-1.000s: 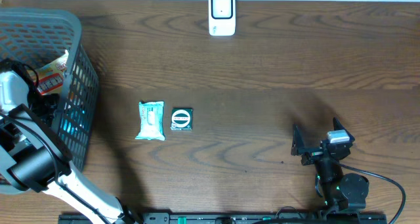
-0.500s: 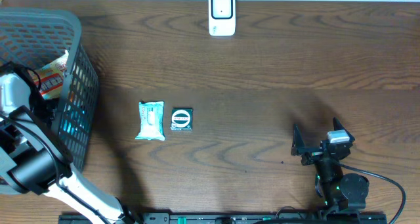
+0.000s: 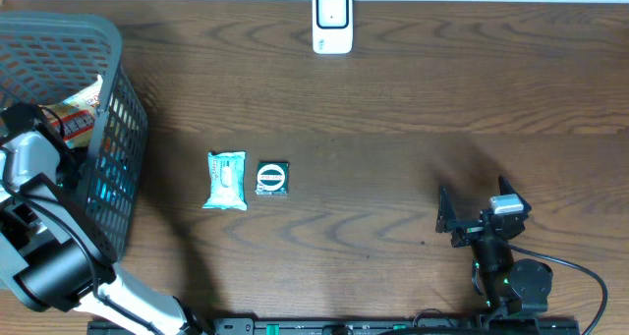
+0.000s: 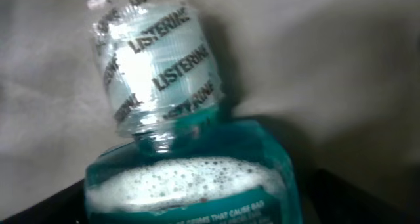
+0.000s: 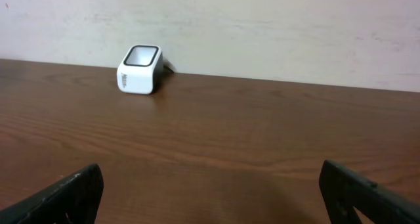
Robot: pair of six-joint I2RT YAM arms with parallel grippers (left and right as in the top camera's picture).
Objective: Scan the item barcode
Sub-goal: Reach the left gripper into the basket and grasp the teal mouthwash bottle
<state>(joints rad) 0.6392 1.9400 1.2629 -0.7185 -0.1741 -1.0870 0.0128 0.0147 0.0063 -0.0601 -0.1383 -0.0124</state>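
Down in the grey mesh basket (image 3: 110, 42) at left, wide jaws of your left gripper (image 4: 197, 201) flank the teal mouthwash bottle (image 4: 177, 119), long axis across them; right gripper (image 5: 213, 184) gapes empty.

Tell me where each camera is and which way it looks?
Overhead: above the table, looking straight down; left arm and right arm show.
Left wrist: over the basket, close on a mouthwash bottle; own body unclear.
Right wrist: low over the table, facing the wall; its fingers show.
Shared: overhead and right wrist see the scanner.
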